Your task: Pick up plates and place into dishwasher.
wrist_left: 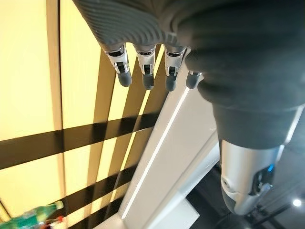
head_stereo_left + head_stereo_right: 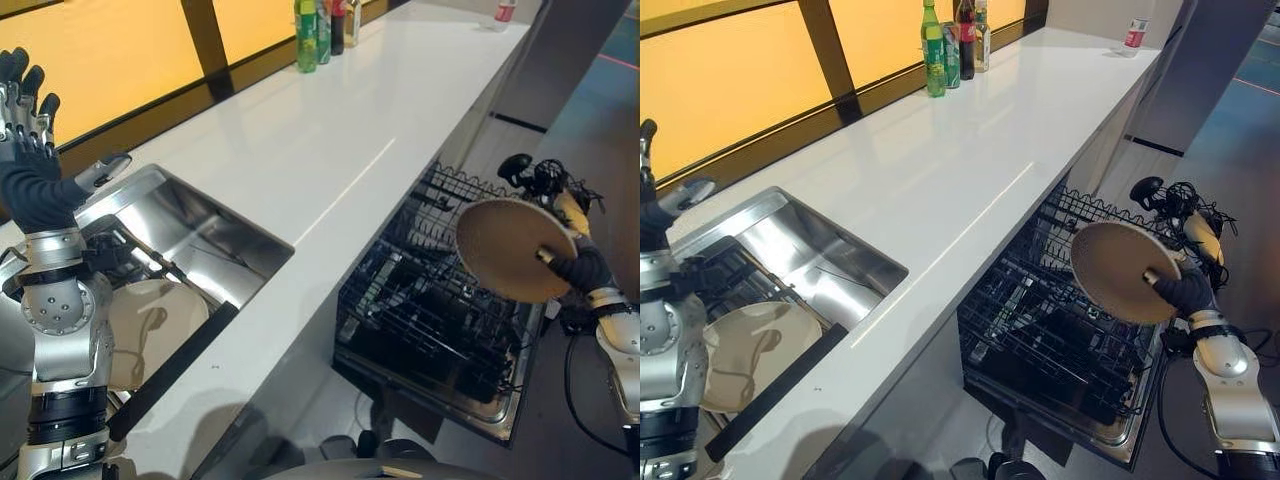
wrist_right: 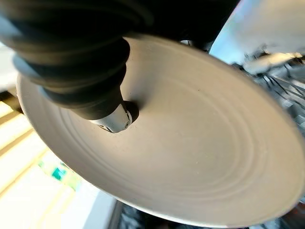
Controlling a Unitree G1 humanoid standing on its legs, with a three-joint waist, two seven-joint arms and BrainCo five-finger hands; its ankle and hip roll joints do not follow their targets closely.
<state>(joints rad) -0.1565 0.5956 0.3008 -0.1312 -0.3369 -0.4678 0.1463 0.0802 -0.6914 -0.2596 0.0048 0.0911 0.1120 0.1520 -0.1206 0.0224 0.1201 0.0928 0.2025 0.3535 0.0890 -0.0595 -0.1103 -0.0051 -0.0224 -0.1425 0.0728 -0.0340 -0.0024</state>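
My right hand (image 2: 580, 268) pinches a round beige plate (image 2: 510, 248) by its rim, thumb (image 3: 112, 119) pressed on its face. It holds the plate tilted on edge above the open dishwasher's black wire rack (image 2: 430, 310). Another beige plate (image 2: 150, 325) lies in the steel sink (image 2: 225, 240) at the left, beside a dark rack. My left hand (image 2: 25, 120) is raised high above the sink, its fingers (image 1: 147, 76) straight and holding nothing.
A long white counter (image 2: 350, 150) runs between sink and dishwasher. Several bottles (image 2: 320, 30) stand at its far end by the yellow window. The dishwasher door (image 2: 450, 400) lies folded down toward the floor.
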